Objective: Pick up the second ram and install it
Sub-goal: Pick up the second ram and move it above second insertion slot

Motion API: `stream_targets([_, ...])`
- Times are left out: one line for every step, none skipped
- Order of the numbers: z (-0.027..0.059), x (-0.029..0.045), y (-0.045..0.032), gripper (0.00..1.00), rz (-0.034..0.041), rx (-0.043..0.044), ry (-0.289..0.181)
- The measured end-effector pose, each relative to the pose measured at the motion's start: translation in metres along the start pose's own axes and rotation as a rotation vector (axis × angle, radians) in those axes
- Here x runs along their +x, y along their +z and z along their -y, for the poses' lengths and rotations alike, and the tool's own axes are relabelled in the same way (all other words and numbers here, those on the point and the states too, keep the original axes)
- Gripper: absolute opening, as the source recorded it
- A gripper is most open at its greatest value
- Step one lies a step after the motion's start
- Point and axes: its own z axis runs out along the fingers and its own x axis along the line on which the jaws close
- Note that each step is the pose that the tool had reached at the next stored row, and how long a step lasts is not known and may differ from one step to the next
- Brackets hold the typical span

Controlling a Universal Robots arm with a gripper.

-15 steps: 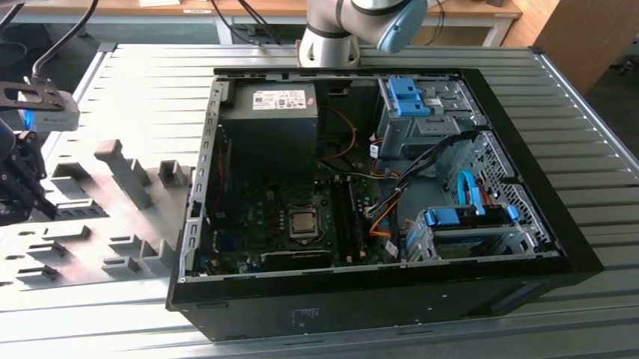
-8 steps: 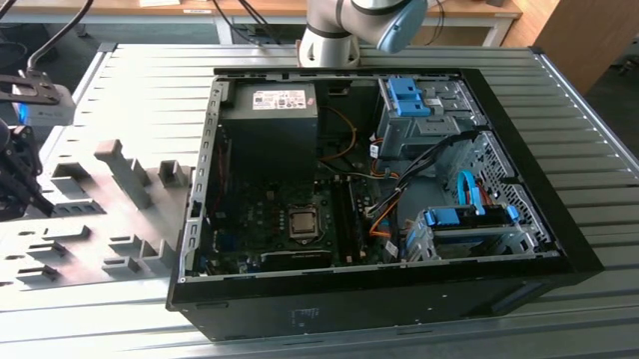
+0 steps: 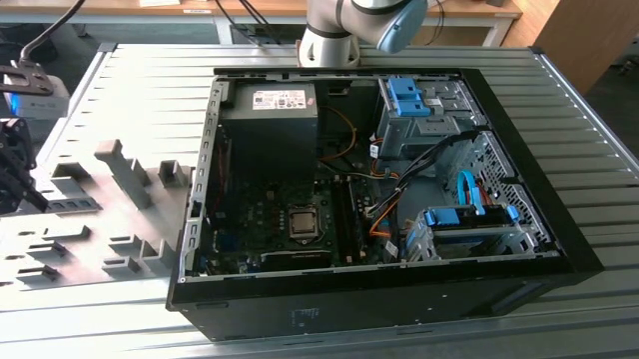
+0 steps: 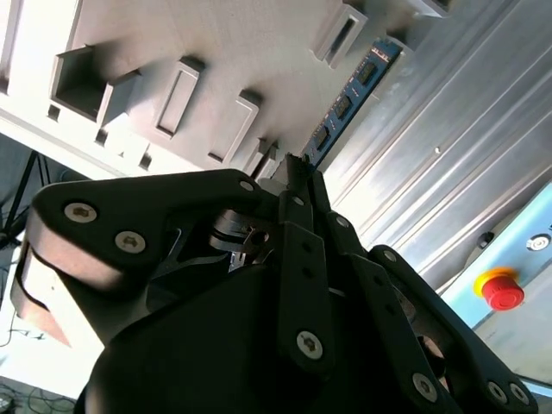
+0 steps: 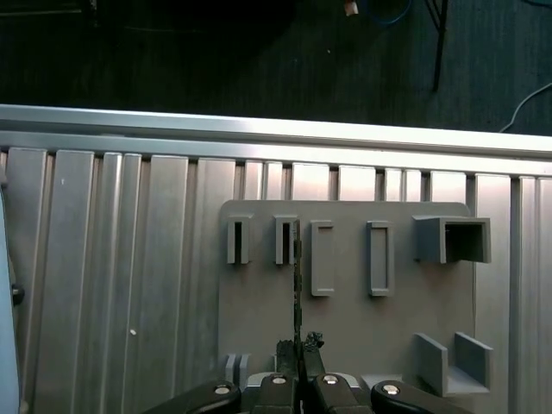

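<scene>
The second ram (image 4: 349,95) is a narrow blue board with black chips, reaching out from my fingertips. In the first wrist view the ram (image 5: 296,276) appears edge-on as a thin dark line over the grey fixture plate (image 5: 345,328). Its far end lies by a slot block (image 5: 285,241); I cannot tell if it touches. My gripper (image 4: 291,166) (image 5: 298,343) is shut on the ram's near end. In the exterior view the gripper (image 3: 12,176) hangs at the far left, above the fixture plate (image 3: 90,224).
An open computer case (image 3: 519,187) lies on the ribbed metal table (image 3: 130,90), with its motherboard (image 3: 269,209) and memory slots (image 3: 346,221) exposed. Cables and blue drive brackets (image 3: 469,217) crowd the case's right side. A red stop button (image 4: 500,289) is nearby.
</scene>
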Motion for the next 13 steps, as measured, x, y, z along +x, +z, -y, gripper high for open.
stream_targets([-0.0001,0.0000,-0.0013,0.14,0.0000,0.0000,0.000])
stream_targets([-0.0001,-0.0001,-0.0026,0.14,0.0000,0.0000,0.000])
stream_targets([-0.0002,-0.0001,-0.0039,0.14,0.0001,0.0001,0.000])
stream_targets([-0.0003,-0.0002,-0.0053,0.14,0.0000,0.0000,0.000])
stream_targets([-0.0003,-0.0002,-0.0066,0.14,0.0001,0.0000,0.000])
stream_targets([-0.0004,-0.0002,-0.0078,0.14,0.0000,0.0000,0.000])
stream_targets([-0.0004,-0.0003,-0.0089,0.14,0.0001,0.0001,0.000])
stream_targets([-0.0005,-0.0003,-0.0099,0.14,0.0001,0.0001,0.000])
stream_targets([-0.0005,-0.0004,-0.0109,0.14,0.0000,0.0000,0.000])
stream_targets([-0.0006,-0.0004,-0.0119,0.14,0.0000,0.0000,0.000])
stream_targets([-0.0006,-0.0004,-0.0128,0.14,0.0001,0.0001,0.000])
stream_targets([-0.0007,-0.0005,-0.0138,0.14,0.0000,0.0001,0.000])
stream_targets([-0.0007,-0.0005,-0.0149,0.14,0.0000,0.0001,0.000])
